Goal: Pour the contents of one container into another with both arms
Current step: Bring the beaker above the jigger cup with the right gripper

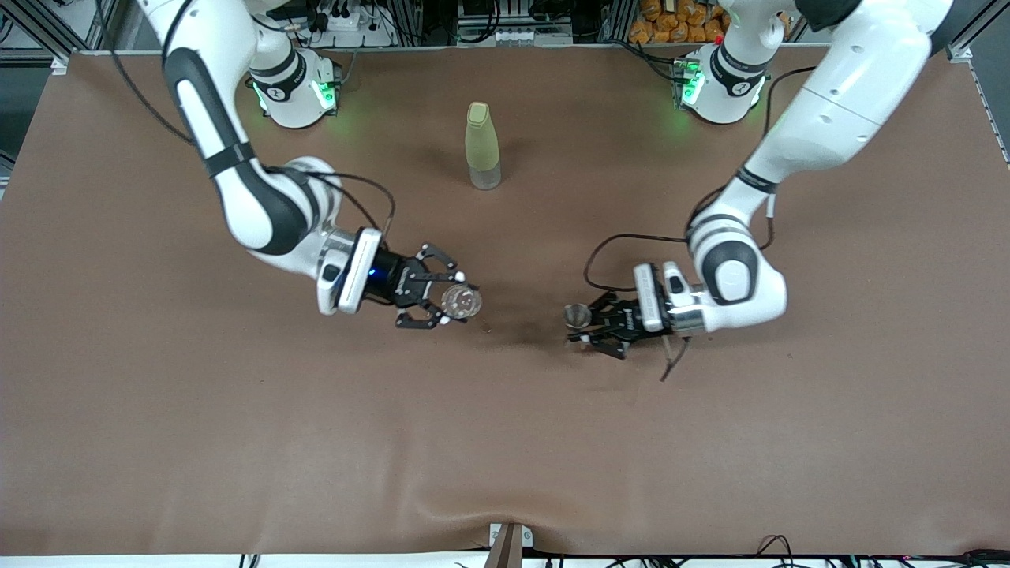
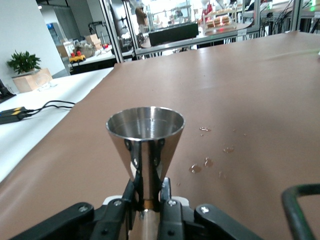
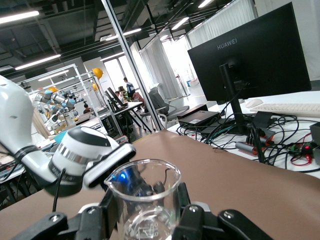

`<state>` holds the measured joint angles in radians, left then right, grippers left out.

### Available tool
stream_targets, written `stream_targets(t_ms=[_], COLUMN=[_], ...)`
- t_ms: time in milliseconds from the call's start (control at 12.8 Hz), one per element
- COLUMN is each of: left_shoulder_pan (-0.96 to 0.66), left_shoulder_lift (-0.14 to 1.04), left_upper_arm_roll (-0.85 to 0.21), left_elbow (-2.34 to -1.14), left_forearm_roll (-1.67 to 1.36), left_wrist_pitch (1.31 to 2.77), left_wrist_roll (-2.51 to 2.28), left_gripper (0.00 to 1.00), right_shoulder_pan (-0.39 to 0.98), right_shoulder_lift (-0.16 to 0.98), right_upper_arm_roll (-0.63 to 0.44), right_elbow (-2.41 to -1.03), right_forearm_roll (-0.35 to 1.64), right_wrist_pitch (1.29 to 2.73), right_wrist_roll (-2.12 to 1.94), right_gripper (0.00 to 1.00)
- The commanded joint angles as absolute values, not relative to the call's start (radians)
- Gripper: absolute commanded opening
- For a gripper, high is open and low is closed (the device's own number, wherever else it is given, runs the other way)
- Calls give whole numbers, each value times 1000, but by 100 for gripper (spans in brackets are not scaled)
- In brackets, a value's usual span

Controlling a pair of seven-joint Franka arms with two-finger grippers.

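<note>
My right gripper (image 1: 451,304) is shut on the tiny clear glass beaker (image 1: 461,301), held over the middle of the table with its mouth up. In the right wrist view the beaker (image 3: 145,200) stands upright between the black fingers (image 3: 192,220) of the right gripper (image 3: 145,217). My left gripper (image 1: 582,323) is shut on the silver hourglass jigger (image 1: 576,315), a short way off toward the left arm's end. The left wrist view shows the left gripper (image 2: 147,195) clamping the jigger (image 2: 145,135) at its narrow waist, upright, with its round rim up.
A tall yellow-green bottle (image 1: 482,146) stands farther from the front camera, between the two arm bases. A few water drops (image 2: 207,162) lie on the brown table cover beside the jigger. The left arm's wrist (image 3: 75,155) shows past the beaker.
</note>
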<state>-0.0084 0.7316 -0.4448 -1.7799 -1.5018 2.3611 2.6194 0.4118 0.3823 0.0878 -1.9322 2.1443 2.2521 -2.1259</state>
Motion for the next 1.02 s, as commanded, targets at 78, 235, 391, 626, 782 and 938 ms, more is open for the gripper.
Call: stream_targets(t_ms=[78, 235, 391, 626, 782, 938], left_shoulder_pan=[-133, -175, -170, -156, -156, -149], left_shoulder_lift=[784, 804, 802, 799, 799, 804], left_upper_arm_roll=[-434, -434, -434, -436, -436, -436], left_elbow=[-1697, -1655, -1654, -1663, -1664, -1667], left_forearm_roll=[-1594, -1617, -1624, -1655, -1724, -1752], left_wrist_pitch=[2476, 2500, 2502, 2502, 2500, 2491], left_wrist_roll=[2637, 2637, 2638, 2635, 2676, 2727], left_gripper=[0, 0, 0, 0, 0, 0], right_shoulder_pan=[509, 515, 523, 554, 581, 603], right_shoulder_lift=[350, 345, 348, 353, 353, 357], right_upper_arm_roll=[75, 77, 78, 80, 81, 78], right_elbow=[-1964, -1967, -1970, -1968, -1957, -1922], right_forearm_roll=[2362, 2370, 2425, 2477, 2514, 2511], right_wrist_pitch=[2305, 2351, 2352, 2376, 2410, 2478], right_wrist_roll=[-2154, -2149, -2141, -2094, -2053, -2049], right_gripper=[18, 18, 18, 16, 16, 16])
